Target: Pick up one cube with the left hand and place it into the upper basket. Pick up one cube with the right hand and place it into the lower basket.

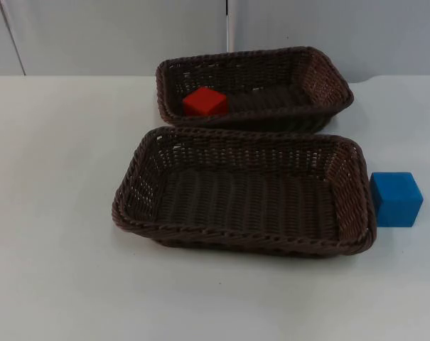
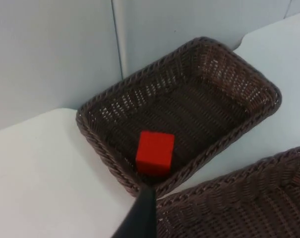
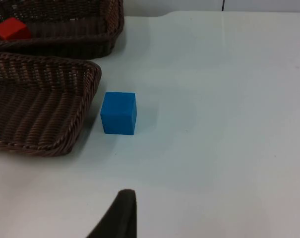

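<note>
Two brown wicker baskets stand on the white desk (image 1: 58, 213). A red cube (image 2: 155, 152) lies in the upper basket (image 2: 229, 74), just beyond the left fingers (image 2: 140, 218). A blue cube (image 3: 119, 113) rests on the desk just beside the lower basket (image 3: 50, 84), ahead of the right fingers (image 3: 121, 215). Whether either arm's fingers are parted cannot be told.

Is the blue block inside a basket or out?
Out. The blue cube sits on the white table, just beside the lower basket.
</note>
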{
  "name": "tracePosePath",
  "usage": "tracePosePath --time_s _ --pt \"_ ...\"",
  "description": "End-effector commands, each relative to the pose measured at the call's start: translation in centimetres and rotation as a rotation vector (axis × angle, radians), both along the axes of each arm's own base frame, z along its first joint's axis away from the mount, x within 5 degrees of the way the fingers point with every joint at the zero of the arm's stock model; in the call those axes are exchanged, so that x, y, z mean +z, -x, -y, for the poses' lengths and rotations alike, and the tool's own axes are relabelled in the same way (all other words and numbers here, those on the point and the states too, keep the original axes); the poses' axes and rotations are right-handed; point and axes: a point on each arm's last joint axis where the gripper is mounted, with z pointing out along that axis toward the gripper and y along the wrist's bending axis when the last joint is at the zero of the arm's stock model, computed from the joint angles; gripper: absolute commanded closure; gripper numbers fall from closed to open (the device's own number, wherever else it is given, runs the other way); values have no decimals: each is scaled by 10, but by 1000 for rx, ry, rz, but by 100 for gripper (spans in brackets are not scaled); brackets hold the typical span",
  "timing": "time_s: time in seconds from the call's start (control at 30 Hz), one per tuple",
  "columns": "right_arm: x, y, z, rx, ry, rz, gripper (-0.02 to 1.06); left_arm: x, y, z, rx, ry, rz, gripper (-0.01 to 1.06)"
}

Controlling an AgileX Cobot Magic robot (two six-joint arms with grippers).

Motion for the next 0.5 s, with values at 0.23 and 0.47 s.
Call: tracePosePath --time_s 0.23,0.47 --pt "0 0 0 -7 2 8 -1 13 50 -21 13 48 48 16" --pt "0 0 0 -7 2 8 -1 -3 82 -35 15 41 38 16"
